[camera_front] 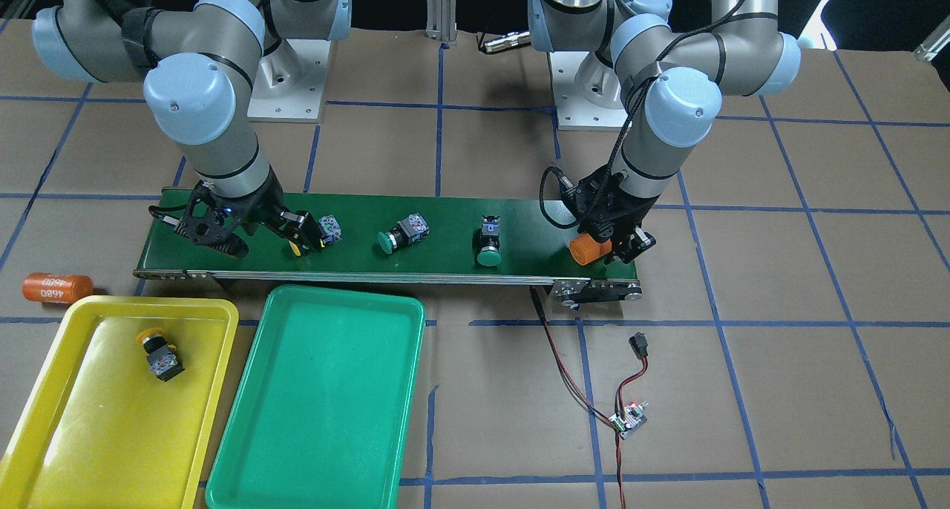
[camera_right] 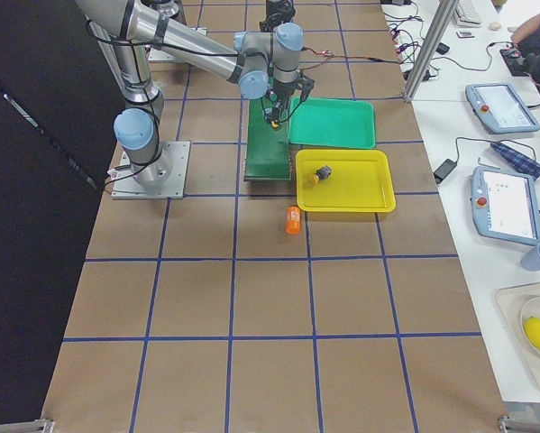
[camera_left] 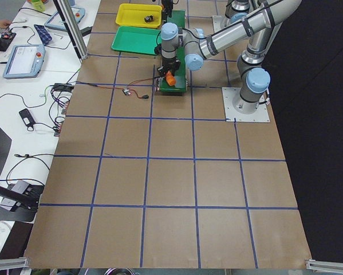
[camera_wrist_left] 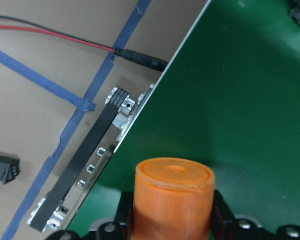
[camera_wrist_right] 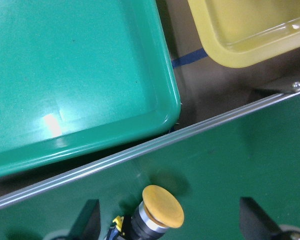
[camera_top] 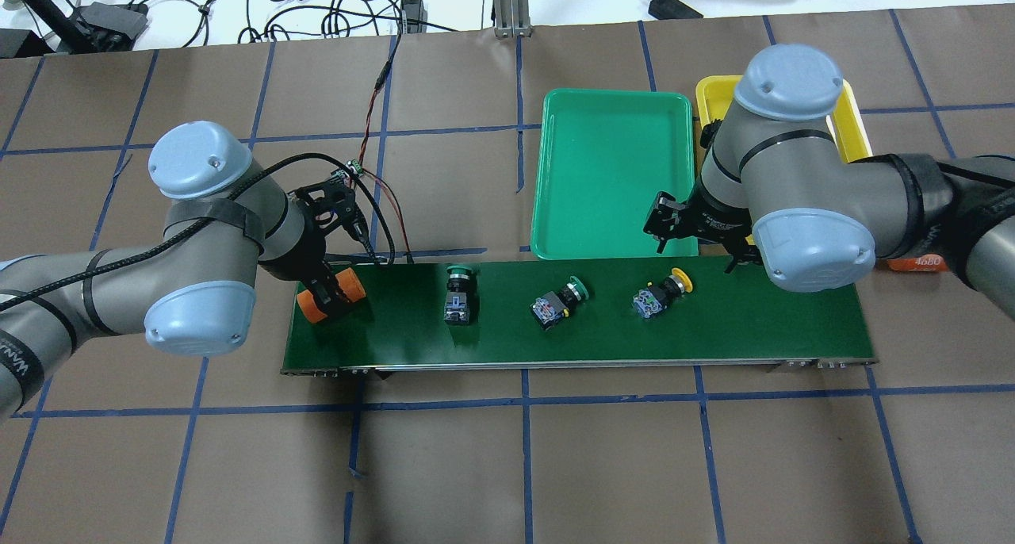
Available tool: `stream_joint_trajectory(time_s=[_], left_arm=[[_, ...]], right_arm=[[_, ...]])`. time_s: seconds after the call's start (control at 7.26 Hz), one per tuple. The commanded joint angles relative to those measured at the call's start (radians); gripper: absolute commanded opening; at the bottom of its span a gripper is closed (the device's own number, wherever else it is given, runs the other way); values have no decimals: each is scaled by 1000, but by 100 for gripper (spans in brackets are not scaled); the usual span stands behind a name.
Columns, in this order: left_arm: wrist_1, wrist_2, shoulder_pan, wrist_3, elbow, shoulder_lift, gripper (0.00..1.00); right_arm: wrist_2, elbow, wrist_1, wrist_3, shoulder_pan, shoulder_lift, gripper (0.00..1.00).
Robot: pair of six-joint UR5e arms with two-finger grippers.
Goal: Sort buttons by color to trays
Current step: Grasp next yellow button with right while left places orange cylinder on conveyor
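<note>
On the belt lie two green buttons (camera_front: 404, 234) (camera_front: 489, 243) and one yellow button (camera_front: 319, 234). My right gripper (camera_front: 263, 243) hangs open just over that yellow button; in the right wrist view its yellow cap (camera_wrist_right: 162, 206) shows between the two fingers. Another yellow button (camera_front: 159, 355) lies in the yellow tray (camera_front: 44, 420). Beside it, the green tray (camera_front: 319, 420) holds nothing. My left gripper (camera_front: 605, 245) is opening around an orange cylinder (camera_wrist_left: 172, 195) at the belt's other end.
The dark green conveyor belt (camera_front: 445, 260) runs across the table in front of both arms. A second orange cylinder marked 4680 (camera_front: 57, 287) lies on the brown paper by the yellow tray. A small circuit board (camera_front: 629, 420) with red-black wires sits beyond the belt's long side.
</note>
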Motion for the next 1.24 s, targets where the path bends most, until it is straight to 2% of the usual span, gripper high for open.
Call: stream_joint_trajectory(time_s=[0.0, 0.14, 0.28, 0.41, 0.55, 0.69, 0.83, 0.96, 1.1], left_arm=[[-89, -3, -8, -214, 87, 33, 100], [-184, -7, -11, -328, 171, 46, 100], [-335, -10, -13, -423, 284, 46, 100], [-441, -12, -19, -585, 380, 40, 100], [-536, -1, -42, -695, 470, 27, 100], [-604, 3, -59, -799, 552, 31, 100], [-622, 0, -73, -917, 572, 75, 100], [-623, 8, -74, -924, 559, 101, 100], [-614, -6, -77, -935, 545, 118, 100]], right_arm=[[0, 22, -15, 1, -19, 8, 100], [2, 74, -39, 0, -43, 5, 100], [2, 111, -106, -12, -65, 4, 100], [5, 136, -111, -13, -69, 1, 93], [6, 136, -111, -11, -73, -1, 61], [38, 134, -110, -13, -73, -1, 38], [46, 128, -108, -14, -74, -2, 25], [46, 125, -105, -16, -74, -13, 10], [54, 118, -102, -22, -74, -16, 0]])
